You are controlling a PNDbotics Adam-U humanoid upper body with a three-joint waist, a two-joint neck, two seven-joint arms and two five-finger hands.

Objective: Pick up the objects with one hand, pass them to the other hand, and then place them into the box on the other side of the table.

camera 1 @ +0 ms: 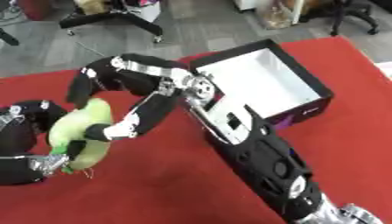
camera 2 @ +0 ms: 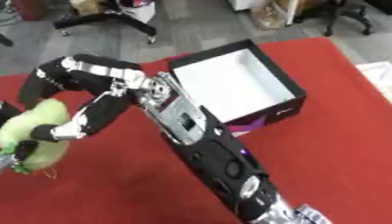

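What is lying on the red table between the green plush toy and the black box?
In the left eye view, between the green plush toy and the black box stands only the right hand with its arm; otherwise, bare red table.

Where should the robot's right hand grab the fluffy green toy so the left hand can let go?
Probably the upper, rounded end of the green plush toy, coming from its right side. The left hand holds its lower left part, so the top bulge is the free part. The right hand already curls round it there.
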